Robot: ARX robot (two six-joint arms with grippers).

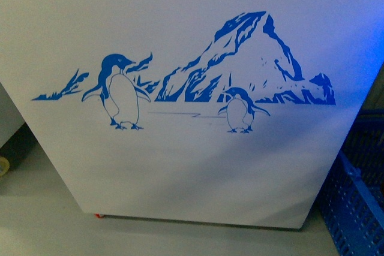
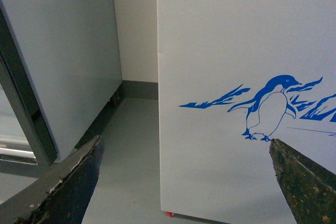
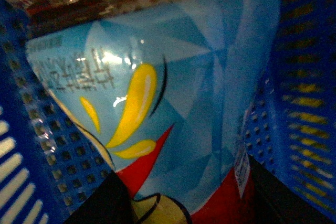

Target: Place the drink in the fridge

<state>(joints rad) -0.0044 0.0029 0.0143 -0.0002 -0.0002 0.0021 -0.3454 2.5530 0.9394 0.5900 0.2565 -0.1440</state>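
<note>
The fridge point(image 1: 198, 166) fills the front view: a white wall with a blue penguin-and-mountain picture, standing on the grey floor, one small red-orange wheel at its lower left. It also shows in the left wrist view point(image 2: 236, 51). My left gripper point(image 2: 186, 182) is open and empty, its dark fingers point(image 2: 73, 182) spread wide, close to the fridge's front corner. My right gripper point(image 3: 189, 203) is shut on the drink point(image 3: 173, 93), whose blue and yellow label fills the right wrist view; brown liquid shows at its far end. Neither arm shows in the front view.
A blue perforated plastic crate point(image 1: 357, 196) stands on the floor right of the fridge; its walls point(image 3: 299, 77) surround the drink in the right wrist view. A tall grey-white cabinet point(image 2: 58, 61) stands left of the fridge, with a floor gap point(image 2: 126, 145) between them.
</note>
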